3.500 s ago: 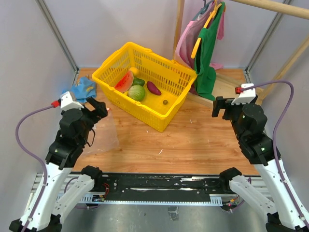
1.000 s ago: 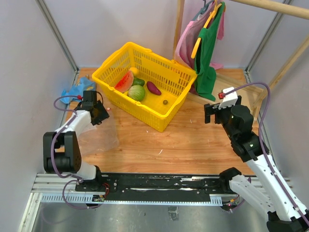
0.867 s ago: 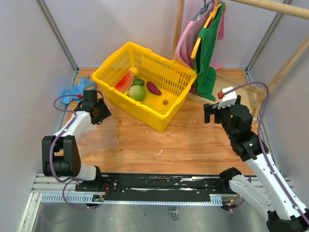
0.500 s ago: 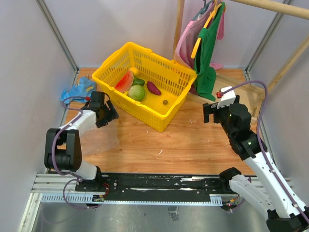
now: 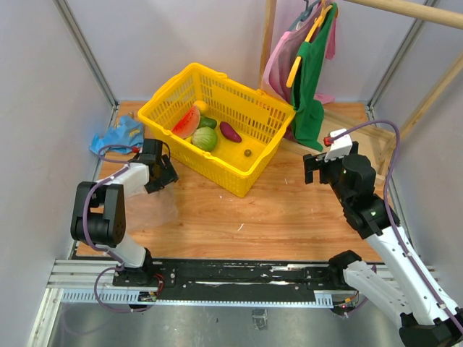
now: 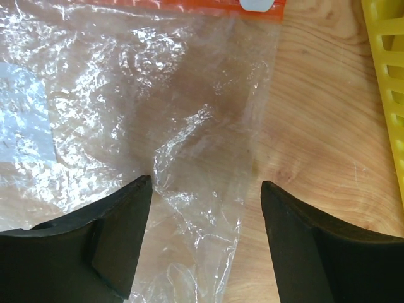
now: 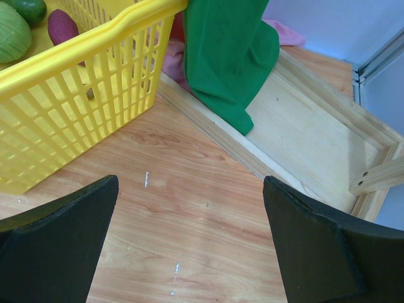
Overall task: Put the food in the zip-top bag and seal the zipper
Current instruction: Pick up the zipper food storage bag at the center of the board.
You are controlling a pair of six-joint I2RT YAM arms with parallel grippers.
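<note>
Left arm: it has stretched out from its folded pose and swung right. The left gripper (image 5: 160,173) now hangs just near of the yellow plastic lattice basket (image 5: 217,172).
Left gripper state: jaws spread wide and holding nothing, poised over the right edge of the clear crinkly zip-top bag (image 6: 126,113).
Bag: lies flat on the wooden table (image 5: 289,210) at the left, unmoved through the arm's sweep, and looks empty.
Zipper: the thin red-orange strip (image 6: 158,6) runs along the bag's far edge, beyond the fingers. Whether it is open I cannot tell.
Right arm: edged slightly left. The right gripper (image 7: 189,240) is spread and empty above bare wood, right of the basket.
Food: the red watermelon wedge (image 5: 188,121), round striped green melon (image 5: 205,139) and purple eggplant-like piece (image 5: 230,131) sit where they were in the basket.
Meaning: nothing is bagged. The left arm seems to be lining up a first grasp on the bag.
</note>
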